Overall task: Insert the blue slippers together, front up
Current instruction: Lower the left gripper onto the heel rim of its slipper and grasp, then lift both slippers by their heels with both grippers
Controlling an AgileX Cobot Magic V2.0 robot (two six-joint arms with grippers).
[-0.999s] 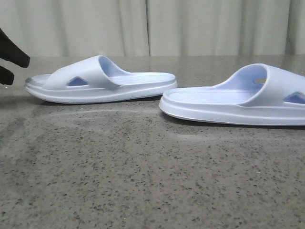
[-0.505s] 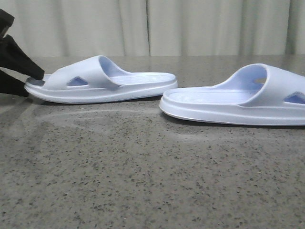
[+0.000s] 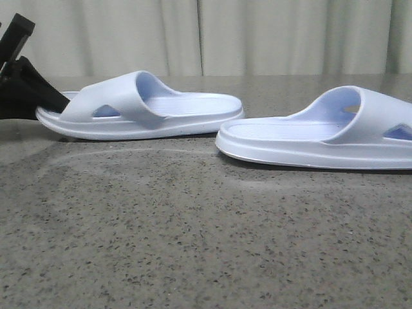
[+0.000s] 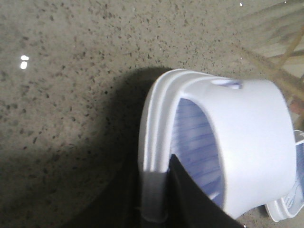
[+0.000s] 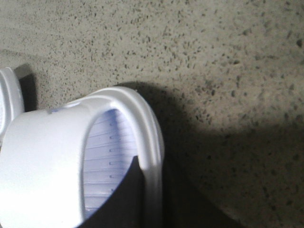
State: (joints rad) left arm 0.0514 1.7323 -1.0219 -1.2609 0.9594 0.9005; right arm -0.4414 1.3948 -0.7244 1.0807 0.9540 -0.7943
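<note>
On speckled stone table (image 3: 193, 244), ribbed moulded foam blue slippers (image 3: 138, 106).

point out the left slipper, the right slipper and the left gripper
left slipper (image 3: 119, 96), front view, on its strap
right slipper (image 3: 367, 119), front view, on its strap
left gripper (image 3: 38, 103), front view, between its fingers at the slipper's toe

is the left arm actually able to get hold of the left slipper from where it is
Probably yes: the left gripper is already at the toe end of the left slipper, with one finger inside on the footbed and the sole rim between the fingers, nothing blocking.
</note>
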